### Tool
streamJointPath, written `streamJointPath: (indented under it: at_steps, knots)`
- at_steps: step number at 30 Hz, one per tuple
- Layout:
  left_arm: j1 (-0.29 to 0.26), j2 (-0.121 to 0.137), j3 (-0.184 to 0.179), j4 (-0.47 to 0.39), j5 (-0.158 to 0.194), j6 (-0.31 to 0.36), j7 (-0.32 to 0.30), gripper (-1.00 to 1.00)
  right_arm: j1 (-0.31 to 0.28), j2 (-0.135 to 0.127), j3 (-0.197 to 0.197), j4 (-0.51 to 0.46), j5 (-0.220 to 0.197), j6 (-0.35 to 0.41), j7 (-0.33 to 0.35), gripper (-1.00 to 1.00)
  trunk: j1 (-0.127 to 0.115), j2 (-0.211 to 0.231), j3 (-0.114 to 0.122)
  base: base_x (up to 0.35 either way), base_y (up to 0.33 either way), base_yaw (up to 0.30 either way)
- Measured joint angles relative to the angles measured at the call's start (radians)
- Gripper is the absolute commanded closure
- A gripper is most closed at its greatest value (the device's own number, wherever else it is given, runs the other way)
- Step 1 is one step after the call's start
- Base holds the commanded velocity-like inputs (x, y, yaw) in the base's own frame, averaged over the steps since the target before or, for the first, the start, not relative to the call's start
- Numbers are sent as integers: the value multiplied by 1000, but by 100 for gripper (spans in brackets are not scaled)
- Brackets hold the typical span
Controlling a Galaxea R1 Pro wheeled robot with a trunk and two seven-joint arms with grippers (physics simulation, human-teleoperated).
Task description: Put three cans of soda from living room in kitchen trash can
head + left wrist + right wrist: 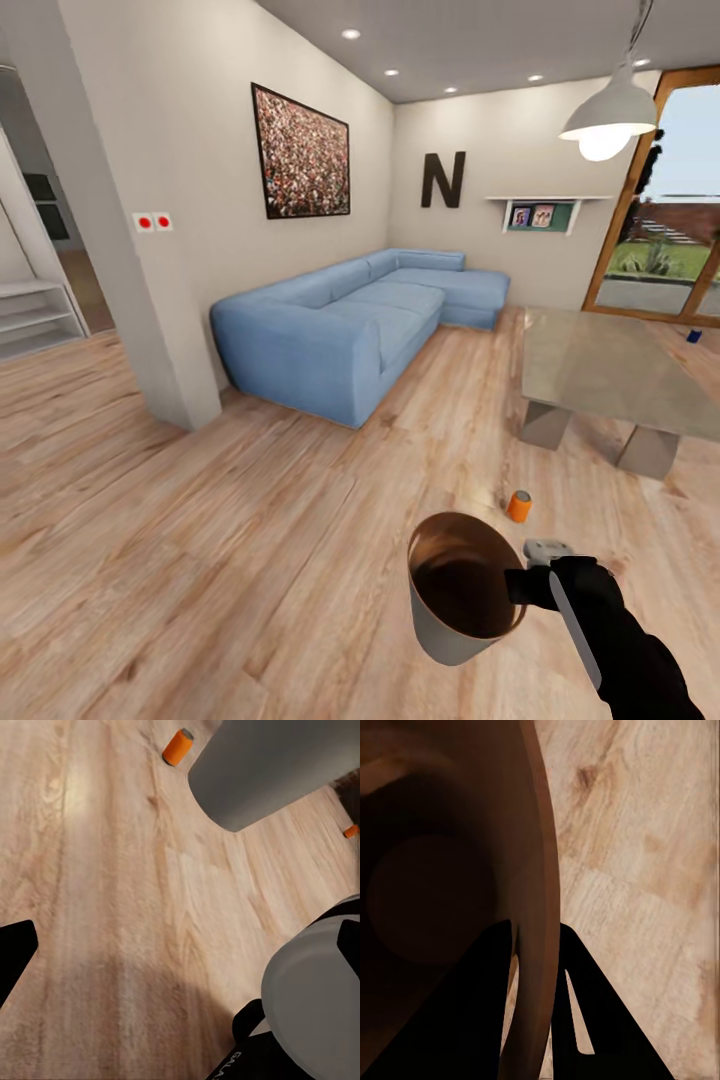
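At lower center of the head view, the right tool [522,584] clamped the rim of the tash can [455,600], 1 finger inside. An orange can [518,506] lay just above it on the floor [200,520]; a blue can [694,336] stood at far right. The left tool was open and empty.

The trash can [462,590] hangs above the floor [200,560], its rim between the right hand's [522,585] fingers. One soda can [518,506] lies on the floor beyond it, before the bench [610,372]; the sofa [350,320] stands left of the bench.

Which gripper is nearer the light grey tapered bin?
Right. The right gripper clamps the light grey tapered bin by its rim; the left gripper hangs apart, over bare floor.
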Motion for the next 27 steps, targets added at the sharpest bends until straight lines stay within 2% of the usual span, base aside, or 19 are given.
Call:
streamJointPath:
  at_steps: [27]
  knots:
    - [0,0,0,0,0,0,0,-100,0,0,0,0,0,0,0,100,0,0,10,0,0,-300]
